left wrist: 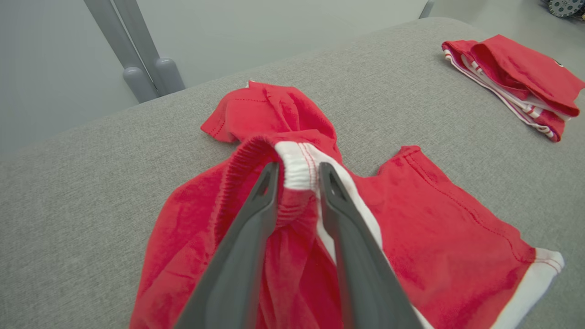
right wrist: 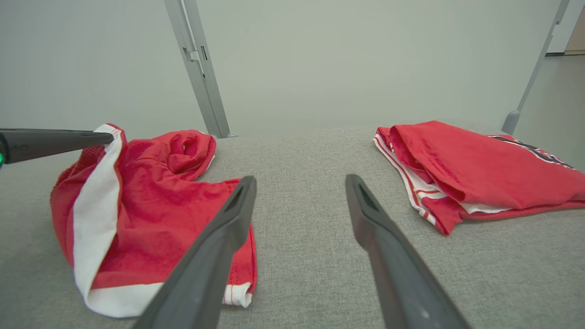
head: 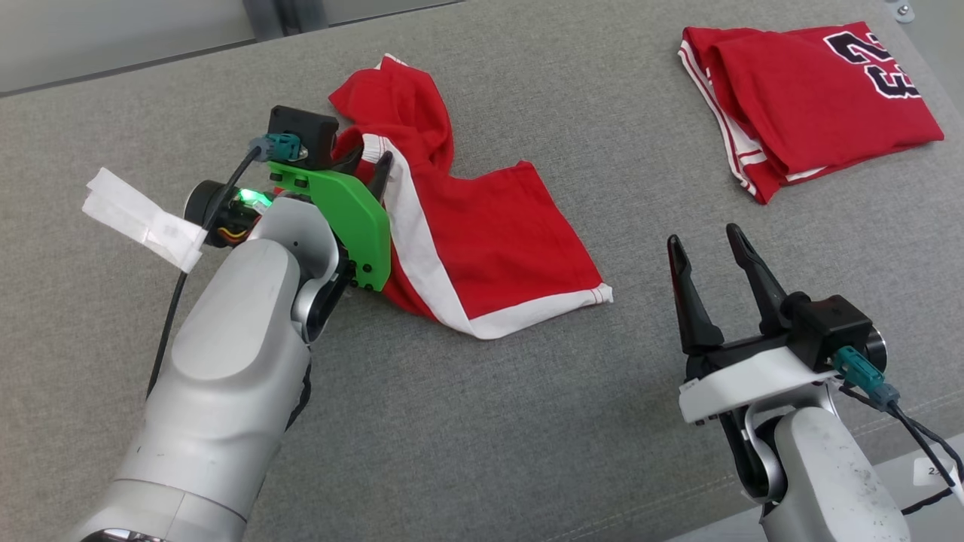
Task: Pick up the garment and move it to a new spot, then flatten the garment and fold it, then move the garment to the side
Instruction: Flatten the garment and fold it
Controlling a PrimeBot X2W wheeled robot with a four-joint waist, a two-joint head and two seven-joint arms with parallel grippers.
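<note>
The garment (head: 497, 241) is a pair of red shorts with white trim, lying crumpled left of centre on the grey padded table (head: 527, 436). My left gripper (head: 373, 162) reaches over its left edge. In the left wrist view, that gripper (left wrist: 298, 171) has its two fingers pressed on either side of the bunched red and white waistband of the garment (left wrist: 434, 228). My right gripper (head: 704, 237) hovers open at the lower right, apart from the cloth. In its own view the right gripper (right wrist: 300, 180) holds nothing, with the garment (right wrist: 155, 205) to the left.
A folded red jersey (head: 813, 98) with dark numbers lies at the far right of the table, also seen as the jersey (right wrist: 470, 169) ahead of the right gripper. White tape (head: 143, 218) hangs off the left arm's cable. Grey metal posts (left wrist: 146, 68) stand behind the far edge.
</note>
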